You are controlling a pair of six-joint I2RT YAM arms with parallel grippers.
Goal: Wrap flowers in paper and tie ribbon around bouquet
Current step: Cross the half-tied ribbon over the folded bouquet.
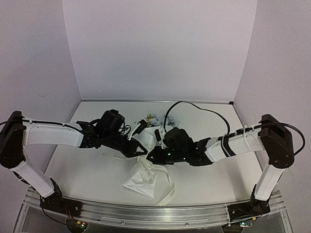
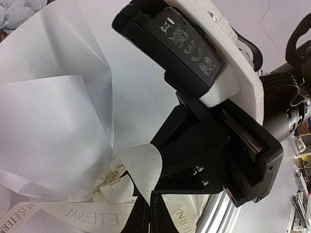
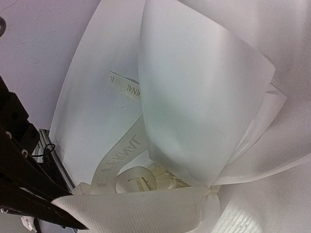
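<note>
Cream ribbon (image 2: 73, 213) looped at white bouquet's (image 1: 143, 178) waist, left fingers (image 2: 158, 218) and right fingers (image 3: 24, 199) pinching it.

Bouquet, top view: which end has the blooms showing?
The far end of the bouquet, toward the back wall: pale blue and white flowers poke out. The near end is only white paper with the ribbon trailing.

- Stems of flowers (image 1: 155, 119) hidden inside paper (image 1: 141, 177).
- Print on ribbon (image 2: 87, 216) cut off by left wrist view's bottom edge.
- Top view: ribbon lettering too small to read.
</note>
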